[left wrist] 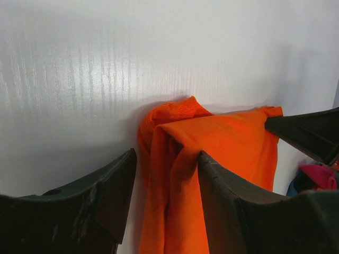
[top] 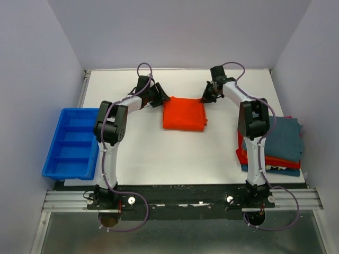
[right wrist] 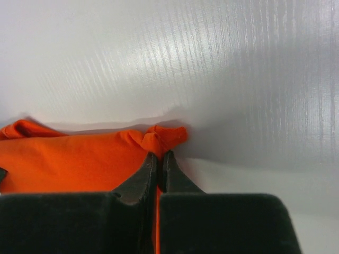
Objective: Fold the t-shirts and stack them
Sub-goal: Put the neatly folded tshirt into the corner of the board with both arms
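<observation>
Folded orange-red t-shirt (top: 184, 114) lying at the far centre of the table (top: 159, 159). The right gripper (right wrist: 160, 156) pinches its far right corner; the left gripper (left wrist: 167, 161) stands spread astride the far left corner (one finger touching cloth). At the table's right edge, the other t-shirts (top: 283, 140) lie stacked.

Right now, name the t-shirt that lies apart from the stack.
The orange-red t-shirt, folded alone at the far centre; the others sit piled in the stack at the right edge.
</observation>
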Robot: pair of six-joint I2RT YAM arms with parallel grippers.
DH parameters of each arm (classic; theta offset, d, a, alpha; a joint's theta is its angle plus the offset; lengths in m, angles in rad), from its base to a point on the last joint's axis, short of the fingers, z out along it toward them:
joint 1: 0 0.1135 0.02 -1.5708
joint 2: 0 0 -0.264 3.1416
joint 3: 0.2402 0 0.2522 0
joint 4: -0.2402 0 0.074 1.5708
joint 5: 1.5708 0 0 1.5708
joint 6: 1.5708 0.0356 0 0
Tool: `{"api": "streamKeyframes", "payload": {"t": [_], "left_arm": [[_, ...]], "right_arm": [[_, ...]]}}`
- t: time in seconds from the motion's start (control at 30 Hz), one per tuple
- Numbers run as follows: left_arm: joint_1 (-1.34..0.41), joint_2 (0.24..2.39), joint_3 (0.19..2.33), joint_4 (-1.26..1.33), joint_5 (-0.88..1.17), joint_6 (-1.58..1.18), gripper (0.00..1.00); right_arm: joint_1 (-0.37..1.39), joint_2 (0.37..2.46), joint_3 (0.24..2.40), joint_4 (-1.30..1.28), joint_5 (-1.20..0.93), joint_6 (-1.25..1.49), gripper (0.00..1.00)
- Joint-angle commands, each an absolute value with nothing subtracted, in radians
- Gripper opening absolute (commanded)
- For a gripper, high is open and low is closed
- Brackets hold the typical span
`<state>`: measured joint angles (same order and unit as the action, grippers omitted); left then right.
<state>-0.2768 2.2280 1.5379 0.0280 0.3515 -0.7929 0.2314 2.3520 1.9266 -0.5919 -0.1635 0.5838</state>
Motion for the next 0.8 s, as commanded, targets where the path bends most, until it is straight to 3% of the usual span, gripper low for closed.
{"api": "streamKeyframes", "payload": {"t": [0.0,0.33,0.6,0.77], "left_arm": [[-0.273,2.261,1.560,0.002,0.359,-0.773,0.63],[-0.267,2.289,1.618,-0.081,0.269,-0.758,0.59],[-0.284,2.358,1.680,-0.106,0.322,-0.788,0.56],[-0.287,2.382,1.671,-0.046,0.357,-0.818,0.35]], "right_arm": [[0.238,2.395,1.959,-0.643,-0.120,0.572,0.01],[0.239,2.395,1.959,-0.637,-0.115,0.563,0.01],[0.238,2.405,1.980,-0.649,-0.135,0.555,0.01],[0.239,2.395,1.980,-0.647,-0.149,0.554,0.01]]}}
